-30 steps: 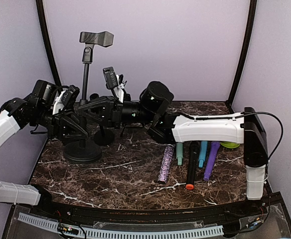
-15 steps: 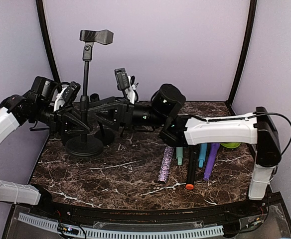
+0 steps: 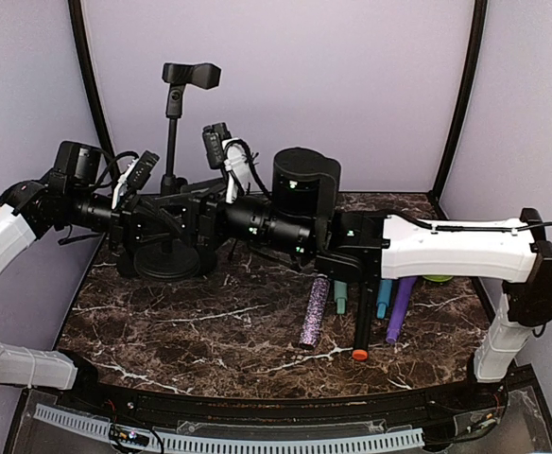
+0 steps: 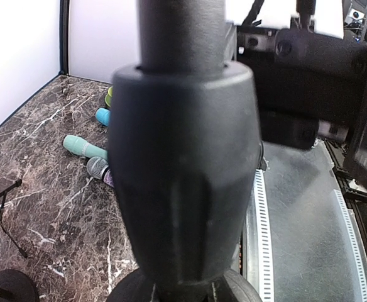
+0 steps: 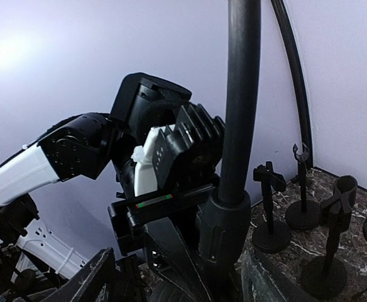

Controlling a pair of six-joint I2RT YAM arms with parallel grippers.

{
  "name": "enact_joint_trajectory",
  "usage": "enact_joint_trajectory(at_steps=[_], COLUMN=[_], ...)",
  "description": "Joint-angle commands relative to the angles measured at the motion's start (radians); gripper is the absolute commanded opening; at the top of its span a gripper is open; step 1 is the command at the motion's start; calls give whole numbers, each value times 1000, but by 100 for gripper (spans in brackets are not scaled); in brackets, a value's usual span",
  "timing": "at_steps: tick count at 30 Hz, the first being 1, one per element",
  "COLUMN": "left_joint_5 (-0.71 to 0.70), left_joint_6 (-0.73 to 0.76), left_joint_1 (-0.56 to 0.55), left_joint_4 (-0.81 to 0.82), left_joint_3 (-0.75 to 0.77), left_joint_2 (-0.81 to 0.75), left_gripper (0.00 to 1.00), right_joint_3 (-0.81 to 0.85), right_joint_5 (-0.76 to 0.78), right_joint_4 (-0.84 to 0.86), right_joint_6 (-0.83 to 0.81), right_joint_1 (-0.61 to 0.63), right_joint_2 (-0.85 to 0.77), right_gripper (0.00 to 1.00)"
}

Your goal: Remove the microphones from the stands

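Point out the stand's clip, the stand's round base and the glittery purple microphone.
stand's clip (image 3: pixel 191 74): top view, middle of the clip.
stand's round base (image 3: pixel 167 263): top view, front of the disc.
glittery purple microphone (image 3: pixel 314 312): top view, mid-handle.

The top external camera sits high above and behind both arm bases. It faces the lavender back wall (image 3: pixel 352 85) from far enough away to take in the whole dark marble tabletop (image 3: pixel 210 322). The left wrist camera looks along the left gripper (image 3: pixel 156 222) at the tall black microphone stand (image 3: pixel 171 142). The stand's pole collar (image 4: pixel 183 176) is so close ahead that it fills the frame. Beyond it lies a teal-green handheld microphone (image 4: pixel 82 147), and the overhead view shows that teal-green handheld microphone (image 3: pixel 339 295) too. The right wrist camera faces the opposite way, with the same stand (image 5: pixel 240 107) just ahead of the right gripper (image 3: pixel 189 218) and the left arm's white link (image 5: pixel 26 176) behind.
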Motion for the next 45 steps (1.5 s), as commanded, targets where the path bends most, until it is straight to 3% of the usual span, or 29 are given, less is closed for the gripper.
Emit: enact_joint_trajectory(at_steps=[1, 29, 31, 34, 38, 39, 42, 43, 44, 45], left_joint_5=[33, 77, 75, 78, 87, 89, 93, 92, 88, 82], left_joint_6=[1, 44, 46, 49, 45, 45, 42, 40, 41, 43], left_joint_1=[4, 4, 4, 4, 4, 3, 4, 4, 4, 3], left_joint_4=[42, -12, -17, -24, -21, -20, -15, -17, -20, -26], left_joint_3=[7, -8, -8, -5, -8, -11, -14, -14, -14, -14], left_joint_2=[-30, -26, -28, -30, -34, -34, -32, -32, -31, -31], left_gripper=[0, 0, 0, 0, 0, 0, 0, 5, 17, 36], right_joint_3=[47, 185, 152, 60, -78, -90, -76, -64, -58, -55], right_joint_5=[76, -239, -224, -169, -169, -101, -75, -74, -70, -54], right_joint_4=[-38, 108, 150, 229, 329, 339, 314, 304, 296, 296], right_joint_6=[-57, -141, -113, -84, -84, -66, -69, -74, -79, -87], right_joint_1=[10, 6, 0, -10, -23, -25, -26, -26, -26, -26], right_joint_2=[36, 168, 158, 121, 69, 64, 70, 75, 79, 79], right_gripper=[68, 64, 58, 42, 42, 20, 0, 0, 0, 0])
